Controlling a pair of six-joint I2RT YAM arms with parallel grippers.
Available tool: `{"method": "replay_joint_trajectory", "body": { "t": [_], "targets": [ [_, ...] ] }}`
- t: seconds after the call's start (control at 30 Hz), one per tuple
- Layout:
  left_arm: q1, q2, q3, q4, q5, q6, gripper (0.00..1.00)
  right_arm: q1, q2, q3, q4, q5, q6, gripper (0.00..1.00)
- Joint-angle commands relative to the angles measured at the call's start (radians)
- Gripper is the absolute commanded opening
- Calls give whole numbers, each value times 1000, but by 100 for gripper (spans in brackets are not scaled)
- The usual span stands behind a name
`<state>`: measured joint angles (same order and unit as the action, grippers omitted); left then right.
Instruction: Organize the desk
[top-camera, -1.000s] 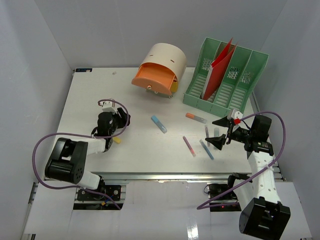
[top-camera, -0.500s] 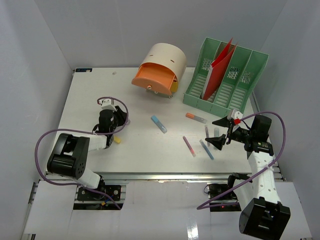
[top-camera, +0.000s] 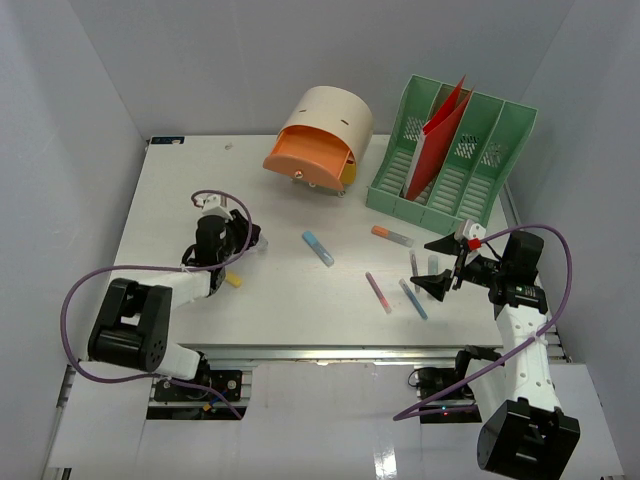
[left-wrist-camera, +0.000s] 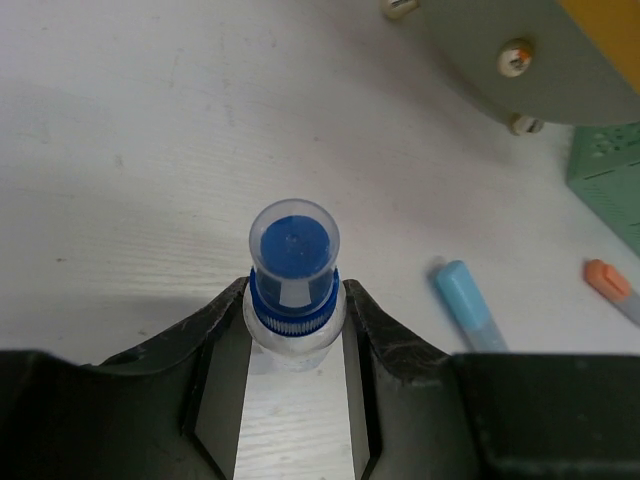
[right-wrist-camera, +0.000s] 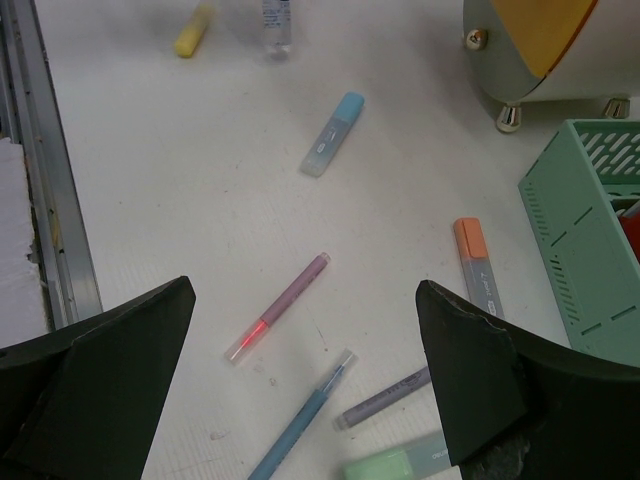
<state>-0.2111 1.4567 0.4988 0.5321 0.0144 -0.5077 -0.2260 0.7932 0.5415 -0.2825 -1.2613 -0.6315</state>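
The white desk (top-camera: 170, 200) carries scattered stationery. My left gripper (top-camera: 243, 238) (left-wrist-camera: 295, 305) is shut on a small clear bottle with a blue cap (left-wrist-camera: 293, 245) (right-wrist-camera: 277, 22), a finger pressed against each side of it below the cap. A yellow marker (top-camera: 233, 281) (right-wrist-camera: 193, 30) lies just beside it. My right gripper (top-camera: 431, 265) (right-wrist-camera: 305, 290) hangs open above a pink pen (right-wrist-camera: 280, 305), a blue pen (right-wrist-camera: 300, 420), a purple pen (right-wrist-camera: 385, 395) and a green highlighter (right-wrist-camera: 400, 465), holding nothing.
A light blue highlighter (top-camera: 318, 247) lies mid-desk and an orange one (top-camera: 391, 235) lies nearer the green file rack (top-camera: 450, 160), which holds a red folder (top-camera: 437, 135). The cream round drawer unit (top-camera: 322, 135) stands at the back with its orange drawer open. A metal rail (right-wrist-camera: 45, 200) edges the front.
The left jaws have closed in onto the bottle, and that gripper has shifted slightly back and to the right. The right arm has not moved.
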Motion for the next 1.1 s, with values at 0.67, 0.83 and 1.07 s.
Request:
{"method": "replay_joint_trajectory", "body": {
  "t": [0.67,0.83,1.07],
  "targets": [
    [-30,111,774,-271,425,-836,0,4,-29,35,-4,-40,1,98],
    [-57,250,966,-337,402,-823,0,4,-36,34,-5,-39,3,98],
    [-86,351,1121,-440,392,-745,9,5,-40,36,-5,-46,7,97]
  ]
}}
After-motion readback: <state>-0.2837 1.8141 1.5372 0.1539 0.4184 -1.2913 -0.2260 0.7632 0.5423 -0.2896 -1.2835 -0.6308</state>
